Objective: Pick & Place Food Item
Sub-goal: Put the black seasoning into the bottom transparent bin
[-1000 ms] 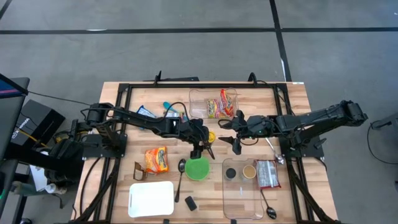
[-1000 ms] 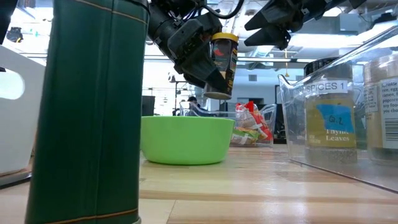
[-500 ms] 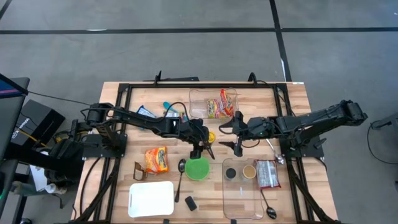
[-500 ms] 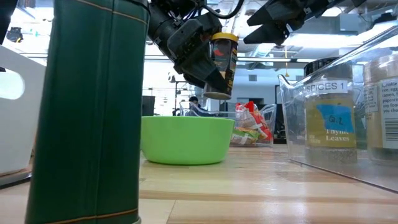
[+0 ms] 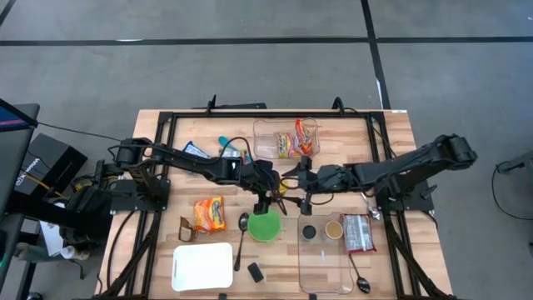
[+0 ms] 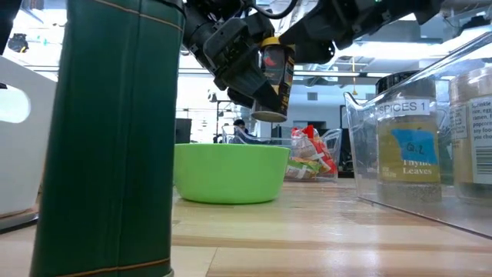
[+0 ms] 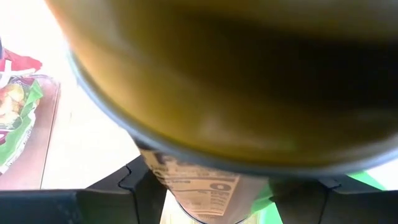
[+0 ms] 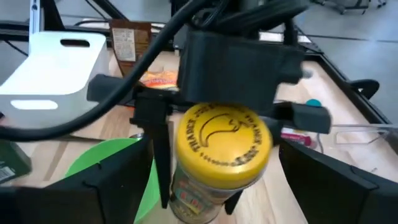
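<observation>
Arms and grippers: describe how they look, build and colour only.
Both arms are dark, near-black jointed links. The left arm trails black cables along its length. The left gripper hangs from a boxy black block; the right gripper has two plain dark fingers. No markings visible.

**A Robot Test Lab Set Out Like a Kitchen**

The place was a robotics lab, not a home. A wooden worktop (image 5: 400,125) stood on a bare grey floor (image 5: 250,58) crossed by dark lines, with a black metal frame (image 5: 166,133) bolted on it carrying two arms and loose cables. Kitchen goods were laid out as props: a clear bin (image 6: 419,146) labelled "SPICES 1", snack packets (image 5: 210,213), a green bowl (image 6: 231,171). Across the worktop lay an open hall with ceiling strip lights (image 6: 400,50) and distant benches.
</observation>
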### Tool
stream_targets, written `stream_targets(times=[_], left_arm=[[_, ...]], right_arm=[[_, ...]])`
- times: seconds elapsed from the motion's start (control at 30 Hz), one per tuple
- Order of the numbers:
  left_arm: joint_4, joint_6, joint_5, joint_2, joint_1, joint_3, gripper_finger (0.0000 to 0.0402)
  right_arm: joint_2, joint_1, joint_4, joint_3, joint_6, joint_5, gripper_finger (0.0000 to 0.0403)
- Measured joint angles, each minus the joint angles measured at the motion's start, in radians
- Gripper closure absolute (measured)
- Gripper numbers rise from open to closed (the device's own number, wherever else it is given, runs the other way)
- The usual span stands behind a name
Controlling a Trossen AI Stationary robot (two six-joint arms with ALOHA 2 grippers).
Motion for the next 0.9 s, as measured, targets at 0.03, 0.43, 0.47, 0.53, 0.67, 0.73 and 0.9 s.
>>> stream_targets(times=[0.03,0.43,0.47,0.53,0.67,0.73,0.9], left_arm=[[0.0,0.0,0.0,0.0,0.0,0.0,0.0175],[0.01,-0.001,0.0,0.0,0.0,0.0,0.0174],[0.011,-0.001,0.0,0.0,0.0,0.0,0.0175],[0.011,-0.001,0.0,0.0,0.0,0.0,0.0176],[0.027,-0.001,0.0,0.0,0.0,0.0,0.0175],[0.036,-0.001,0.0,0.0,0.0,0.0,0.0176],[0.05,0.001,0.0,0.0,0.0,0.0,0.0176]], right_arm=[[0.003,-0.003,0.0,0.0,0.0,-0.001,0.006],[0.002,-0.005,-0.007,0.001,0.043,0.0,0.0061],[0.002,-0.005,-0.007,0.001,0.055,0.0,0.0061],[0.002,-0.006,-0.003,0.001,0.075,0.0,0.006],[0.002,-0.005,-0.002,0.001,0.091,0.0,0.006],[0.017,-0.005,0.011,0.001,0.108,0.0,0.0061],[0.082,-0.007,0.096,0.004,0.1,0.0,0.0061]])
